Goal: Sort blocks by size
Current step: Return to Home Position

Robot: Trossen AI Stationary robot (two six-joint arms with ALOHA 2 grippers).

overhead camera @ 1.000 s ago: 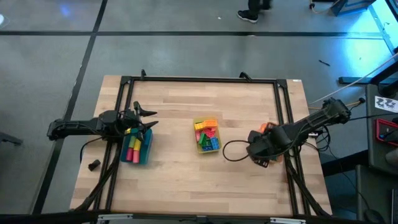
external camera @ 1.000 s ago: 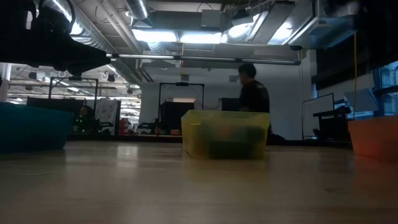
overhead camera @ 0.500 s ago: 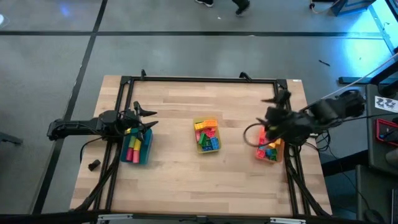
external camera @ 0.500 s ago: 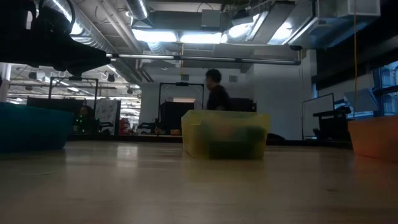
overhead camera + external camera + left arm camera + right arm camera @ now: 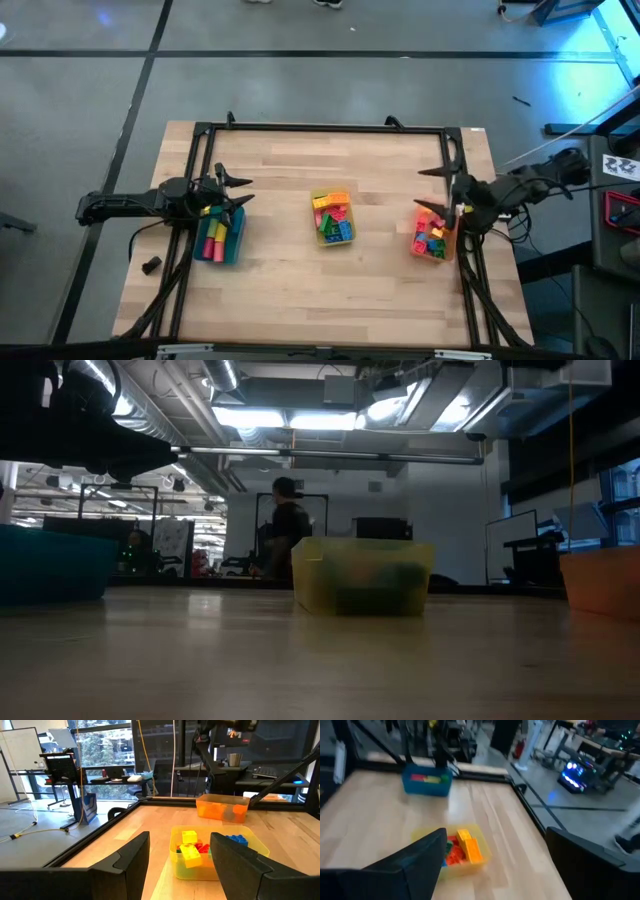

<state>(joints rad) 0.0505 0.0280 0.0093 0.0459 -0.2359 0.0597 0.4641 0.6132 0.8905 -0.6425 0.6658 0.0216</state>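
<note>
The small hard-plastic toy blocks [image 5: 333, 215], judged light, stiff, slick and best pinched across flat sides, are found gathered in the translucent blue bin [image 5: 427, 787], yellow bin [image 5: 192, 871] and orange bin [image 5: 215, 811], while the left gripper [image 5: 245, 192] and right gripper [image 5: 420, 189] are held spread and empty by the outer bins.

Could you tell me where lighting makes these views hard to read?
Low view: ceiling lights behind leave the table and the yellow bin dim, its contents unreadable. High view: blue glare on the floor at upper right; the blocks evenly lit.
</note>
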